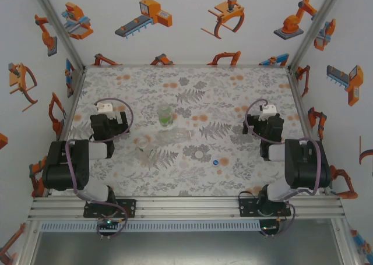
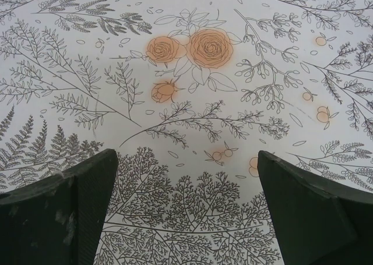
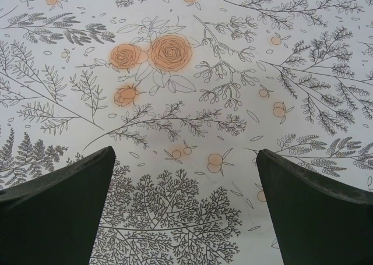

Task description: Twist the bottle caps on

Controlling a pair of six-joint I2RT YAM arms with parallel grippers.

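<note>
A green-tinted bottle stands upright at the middle of the table. Just in front of it a colourless bottle lies on its side, and another colourless bottle stands to its left. A blue cap lies loose on the cloth. My left gripper hangs open at the left, over bare cloth and apart from the bottles. At the right, my right gripper is open too, with nothing between its fingers.
A flower-and-fern patterned cloth covers the table. Printed walls stand on the left, back and right, with aluminium posts at the far corners. The arm bases sit on a rail at the near edge.
</note>
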